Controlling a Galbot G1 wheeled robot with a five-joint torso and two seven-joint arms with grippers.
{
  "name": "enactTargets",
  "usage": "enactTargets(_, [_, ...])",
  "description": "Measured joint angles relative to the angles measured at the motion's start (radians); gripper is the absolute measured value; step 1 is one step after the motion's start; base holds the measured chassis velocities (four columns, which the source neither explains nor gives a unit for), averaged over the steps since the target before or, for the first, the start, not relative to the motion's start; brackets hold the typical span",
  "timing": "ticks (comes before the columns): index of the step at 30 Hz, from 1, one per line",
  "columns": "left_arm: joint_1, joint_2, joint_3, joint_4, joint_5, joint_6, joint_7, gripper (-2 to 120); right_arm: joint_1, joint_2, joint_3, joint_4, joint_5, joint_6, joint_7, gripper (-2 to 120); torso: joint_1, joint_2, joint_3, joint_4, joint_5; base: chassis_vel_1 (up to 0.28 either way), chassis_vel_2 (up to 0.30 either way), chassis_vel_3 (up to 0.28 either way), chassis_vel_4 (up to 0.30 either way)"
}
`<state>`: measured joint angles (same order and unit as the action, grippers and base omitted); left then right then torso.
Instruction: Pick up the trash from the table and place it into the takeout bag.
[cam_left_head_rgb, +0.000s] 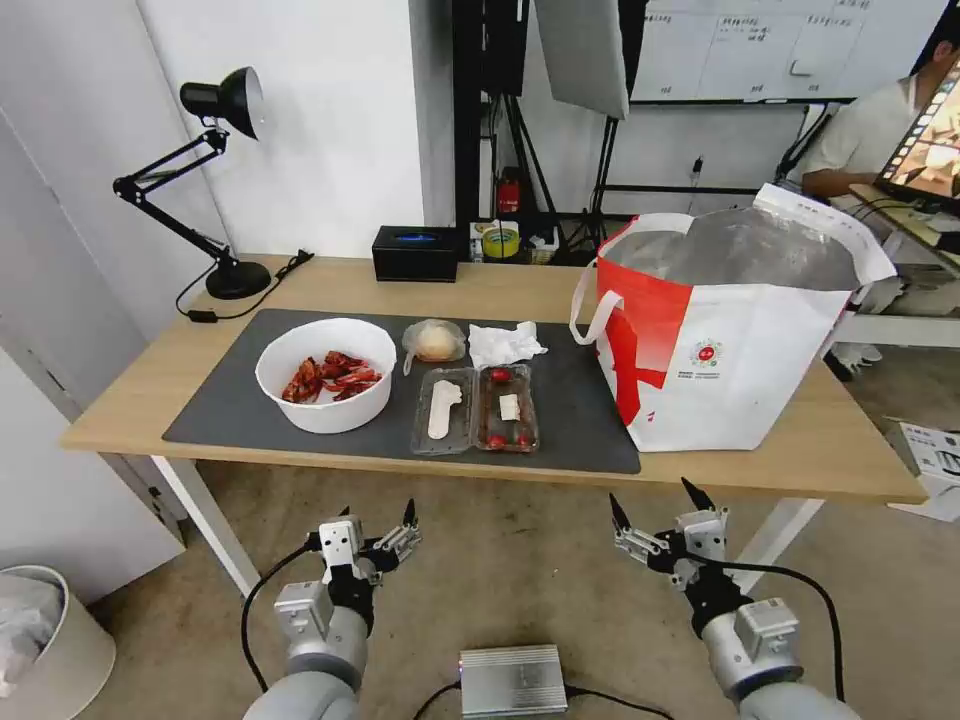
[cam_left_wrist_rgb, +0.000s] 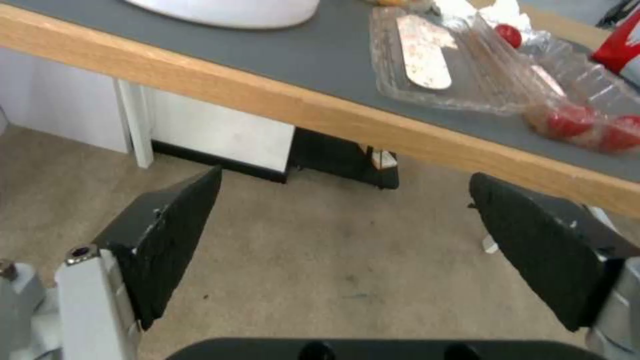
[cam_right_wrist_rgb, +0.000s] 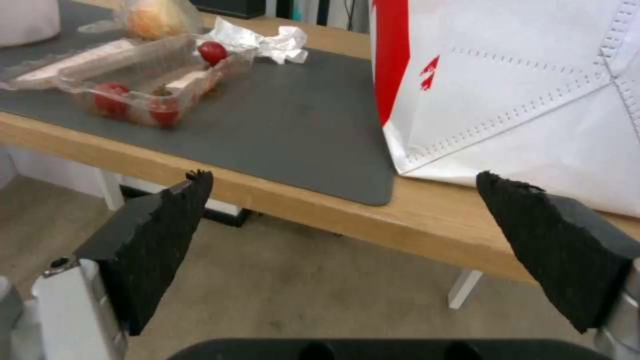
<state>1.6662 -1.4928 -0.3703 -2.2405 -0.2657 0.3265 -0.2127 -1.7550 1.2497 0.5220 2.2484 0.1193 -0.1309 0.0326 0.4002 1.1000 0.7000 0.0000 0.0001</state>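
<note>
Beige carpet lies under the light wood bench (cam_left_head_rgb: 770, 455), whose dark grey mat (cam_left_head_rgb: 220, 405) carries all the trash. On the mat, from left to right, stand the white bowl of crayfish shells (cam_left_head_rgb: 326, 374), the clear hinged box (cam_left_head_rgb: 476, 408) lying open near the front edge, and behind it the small bag with a bun (cam_left_head_rgb: 434, 341) and the crumpled tissue (cam_left_head_rgb: 505, 343). At the right end stands the takeout bag (cam_left_head_rgb: 730, 330), mouth open, foil lining showing.

Both pincers hang at about bench-top height, nearer than the bench edge, over the carpet. The left pincer (cam_left_head_rgb: 375, 538) sits in front of the bowl and box, jaws spread wide, holding nothing. The right pincer (cam_left_head_rgb: 655, 520) sits in front of the gap between the box and the bag, also spread wide and empty.

Risks, as I judge them: moving straight forward, either pincer could strike the bench's front edge, since both sit just short of it. The open box looks flimsy and holds loose red fruit; a tilted grip could spill it. The bowl is wide and loaded, so a rim pinch may tip shells out. The bag's soft wall could fold inward if nudged.
</note>
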Motion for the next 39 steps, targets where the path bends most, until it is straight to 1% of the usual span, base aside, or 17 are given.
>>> enactTargets(4, [0.003, 0.003, -0.006, -0.013, -0.006, 0.000, -0.001, 100, -0.012, 0.000, 0.001, 0.015, 0.001, -0.001, 0.000, 100, 0.000, 0.000, 0.000, 0.0000, -0.0001, 0.000, 0.000, 0.000, 0.000])
enactTargets(7, [0.001, 0.010, -0.018, -0.044, -0.030, -0.010, -0.009, 100, -0.014, 0.006, 0.007, 0.034, 0.001, -0.001, 0.000, 100, 0.000, 0.000, 0.000, 0.0000, -0.0001, 0.000, 0.000, 0.000, 0.000])
enactTargets(14, [-0.004, 0.013, -0.040, -0.085, -0.056, -0.022, -0.014, 100, -0.019, 0.014, 0.008, 0.046, 0.002, 0.010, -0.003, 100, 0.000, 0.000, 0.000, 0.0000, -0.0001, 0.000, 0.000, 0.000, 0.000])
enactTargets(19, [-0.004, 0.012, -0.038, -0.095, -0.064, -0.030, -0.014, 100, -0.018, 0.017, 0.006, 0.050, 0.004, 0.019, -0.006, 100, 0.000, 0.000, 0.000, 0.0000, -0.0001, 0.000, 0.000, 0.000, 0.000])
enactTargets(23, [-0.014, 0.011, -0.026, -0.095, -0.109, -0.041, -0.014, 100, -0.013, 0.017, 0.005, 0.052, 0.015, 0.026, -0.019, 100, 0.000, 0.000, 0.000, 0.0000, -0.0001, 0.000, 0.000, 0.000, 0.000])
enactTargets(25, [-0.019, 0.009, -0.015, -0.096, -0.179, -0.038, -0.026, 100, -0.010, 0.017, 0.006, 0.052, 0.020, 0.030, -0.025, 100, 0.000, 0.000, 0.000, 0.0001, -0.0001, 0.000, 0.000, 0.000, 0.000])
enactTargets(26, [-0.021, 0.008, -0.006, -0.100, -0.242, -0.027, -0.043, 100, -0.009, 0.018, 0.005, 0.051, 0.021, 0.032, -0.026, 100, 0.000, 0.000, 0.000, 0.0001, -0.0001, 0.000, 0.000, 0.000, 0.000])
enactTargets(27, [-0.021, 0.008, -0.006, -0.100, -0.242, -0.027, -0.043, 100, -0.009, 0.018, 0.005, 0.051, 0.021, 0.032, -0.026, 100, 0.000, 0.000, 0.000, 0.0001, -0.0001, 0.000, 0.000, 0.000, 0.000])
enactTargets(29, [-0.027, 0.003, 0.010, -0.112, -0.427, 0.011, -0.101, 100, -0.008, 0.022, 0.004, 0.047, 0.021, 0.034, -0.027, 100, 0.000, 0.000, 0.000, 0.0000, -0.0001, 0.000, 0.000, 0.000, 0.000])
enactTargets(30, [-0.027, 0.003, 0.010, -0.112, -0.427, 0.011, -0.101, 100, -0.008, 0.022, 0.004, 0.047, 0.021, 0.034, -0.027, 100, 0.000, 0.000, 0.000, 0.0000, -0.0001, 0.000, 0.000, 0.000, 0.000])
enactTargets(31, [-0.032, -0.001, 0.017, -0.117, -0.539, 0.031, -0.135, 100, -0.008, 0.024, 0.003, 0.045, 0.021, 0.035, -0.027, 100, 0.000, 0.000, 0.000, 0.0001, 0.0000, 0.000, 0.000, 0.000, 0.000])
enactTargets(32, [-0.038, -0.005, 0.023, -0.121, -0.627, 0.043, -0.162, 100, -0.006, 0.026, 0.002, 0.044, 0.021, 0.035, -0.027, 100, 0.000, 0.000, 0.000, 0.0000, 0.0000, 0.000, 0.000, 0.000, 0.000])
enactTargets(33, [-0.042, -0.009, 0.025, -0.122, -0.690, 0.051, -0.181, 100, -0.006, 0.027, 0.002, 0.044, 0.021, 0.036, -0.027, 100, 0.000, 0.000, 0.000, 0.0000, 0.0000, 0.000, 0.000, 0.000, 0.000])
enactTargets(34, [-0.042, -0.009, 0.025, -0.122, -0.690, 0.051, -0.181, 100, -0.006, 0.027, 0.002, 0.044, 0.021, 0.036, -0.027, 100, 0.000, 0.000, 0.000, 0.0000, 0.0000, 0.000, 0.000, 0.000, 0.000])
enactTargets(35, [-0.047, -0.012, 0.028, -0.122, -0.744, 0.055, -0.196, 100, -0.006, 0.028, 0.001, 0.043, 0.021, 0.036, -0.027, 100, 0.000, 0.000, 0.000, 0.0000, 0.0000, 0.000, 0.000, 0.000, 0.000])
enactTargets(37, [-0.055, -0.017, 0.029, -0.117, -0.789, 0.057, -0.210, 100, -0.006, 0.029, 0.000, 0.041, 0.021, 0.036, -0.027, 100, 0.000, 0.000, 0.000, 0.0000, -0.0001, 0.000, 0.000, 0.000, 0.000])
enactTargets(39, [-0.056, -0.018, 0.030, -0.114, -0.797, 0.057, -0.213, 100, -0.006, 0.030, -0.002, 0.040, 0.021, 0.037, -0.027, 100, 0.000, 0.000, 0.000, 0.0000, -0.0001, 0.000, 0.000, 0.000, 0.000])
